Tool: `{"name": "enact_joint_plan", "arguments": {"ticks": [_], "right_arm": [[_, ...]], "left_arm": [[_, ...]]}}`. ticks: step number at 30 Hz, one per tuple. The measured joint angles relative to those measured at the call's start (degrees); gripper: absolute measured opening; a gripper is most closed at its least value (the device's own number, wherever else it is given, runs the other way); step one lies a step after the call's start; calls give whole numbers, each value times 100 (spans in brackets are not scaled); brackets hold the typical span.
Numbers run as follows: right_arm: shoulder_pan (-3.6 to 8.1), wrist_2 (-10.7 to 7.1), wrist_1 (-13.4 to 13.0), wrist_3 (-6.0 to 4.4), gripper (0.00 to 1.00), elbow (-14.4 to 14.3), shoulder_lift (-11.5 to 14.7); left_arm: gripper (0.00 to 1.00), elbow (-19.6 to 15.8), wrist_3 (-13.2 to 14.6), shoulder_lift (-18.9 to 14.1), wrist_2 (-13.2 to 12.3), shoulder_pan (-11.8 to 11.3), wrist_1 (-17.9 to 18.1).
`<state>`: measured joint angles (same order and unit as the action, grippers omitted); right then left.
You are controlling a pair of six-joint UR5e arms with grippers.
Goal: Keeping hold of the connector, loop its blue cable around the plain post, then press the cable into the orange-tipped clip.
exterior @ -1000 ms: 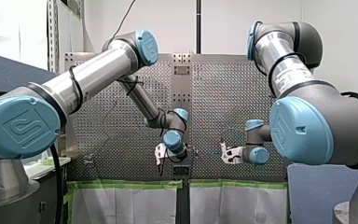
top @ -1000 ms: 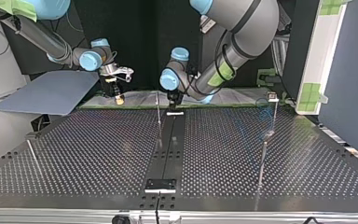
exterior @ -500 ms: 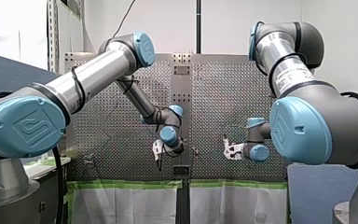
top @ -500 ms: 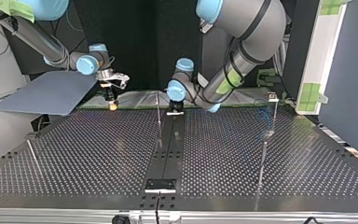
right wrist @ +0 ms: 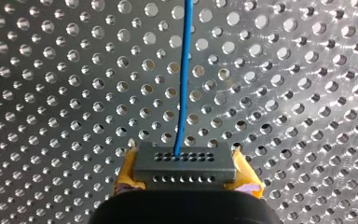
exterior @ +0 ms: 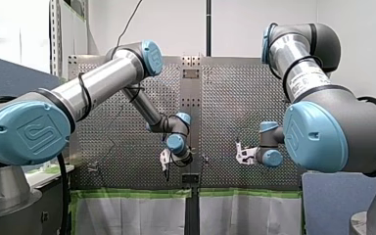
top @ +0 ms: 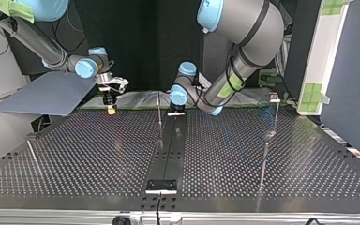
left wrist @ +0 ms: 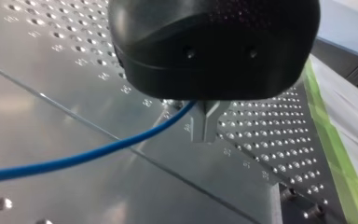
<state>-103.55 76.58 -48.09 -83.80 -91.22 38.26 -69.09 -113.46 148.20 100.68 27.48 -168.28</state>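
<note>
In the right wrist view my right gripper (right wrist: pixel 186 186) is shut on the dark grey connector (right wrist: pixel 184 164), held between yellow pads (right wrist: pixel 127 173). The blue cable (right wrist: pixel 182 79) leaves the connector and runs straight ahead over the perforated plate. In the top view this gripper (top: pixel 110 110) hangs just above the table's far edge. My left gripper (left wrist: pixel 204 127) has its metal fingers pressed together, and the blue cable (left wrist: pixel 74 158) runs out sideways from their root. It sits low at the far middle of the table (top: pixel 176 108), beside a thin upright post (top: pixel 159 111).
More thin posts stand on the perforated table: one with a small block on top (top: pixel 274 99) at the top view's right, one nearer (top: pixel 264 161), one at the left (top: pixel 33 157). A black strip (top: pixel 168 150) runs down the middle. A grey board (top: pixel 47 93) lies at far left.
My left gripper has shifted toward the front view's left. My right gripper has risen from the table's far edge, still holding the connector.
</note>
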Motion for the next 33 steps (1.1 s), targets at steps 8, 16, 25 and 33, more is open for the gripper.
{"name": "enact_joint_plan", "arguments": {"ticks": [8,16,25,33], "right_arm": [[12,41,154,-142,0,277,-147],[33,202,556,101,0,644,-517],[78,208,837,36,0,905,-608],[114,191,904,22,0,1176,-612]], "left_arm": [[0,119,-81,43,-66,-75,-37],[0,125,-92,52,-33,-132,-31],[0,126,-132,53,-51,-259,70],[0,126,-164,54,-52,-358,221]]}}
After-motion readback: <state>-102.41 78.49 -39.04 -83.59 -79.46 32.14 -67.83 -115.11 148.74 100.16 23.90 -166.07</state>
